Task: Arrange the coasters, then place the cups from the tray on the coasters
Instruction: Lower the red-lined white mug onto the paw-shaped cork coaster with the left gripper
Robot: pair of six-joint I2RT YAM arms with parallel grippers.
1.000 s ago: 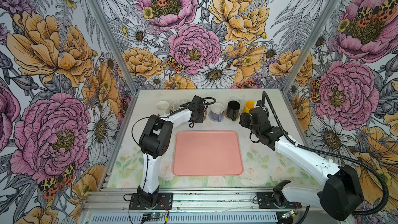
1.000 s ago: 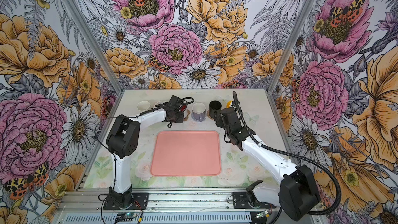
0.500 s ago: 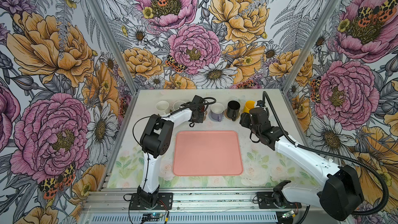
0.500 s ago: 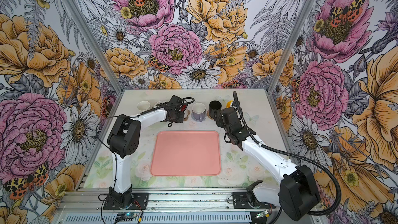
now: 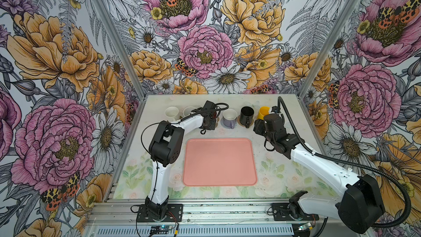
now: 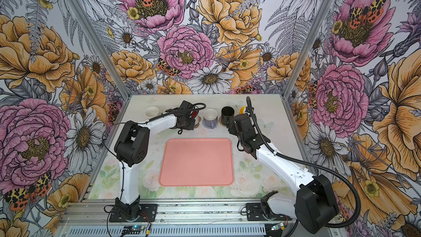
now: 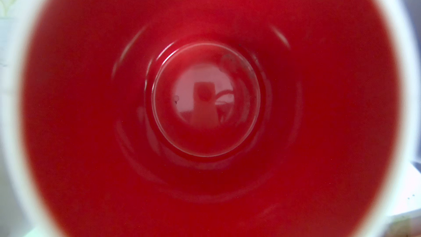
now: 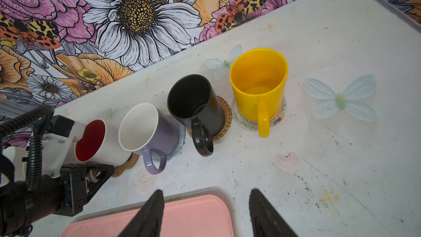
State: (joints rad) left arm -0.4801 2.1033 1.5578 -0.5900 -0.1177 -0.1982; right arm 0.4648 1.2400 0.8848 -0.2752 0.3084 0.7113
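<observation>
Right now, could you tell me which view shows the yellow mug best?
The right wrist view: the yellow mug stands whole on a coaster, handle visible. In both top views the right arm hides most of it. The left wrist view misses it.

Six cups (image 8: 258,85), four coasters (image 8: 226,116) in plain sight, and one tray (image 5: 219,163).

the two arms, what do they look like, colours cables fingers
The left arm and right arm have white shells and black joint housings. A black corrugated hose loops along the right one; a thinner black cable runs along the left. The right gripper has black, ribbed fingers.
</observation>
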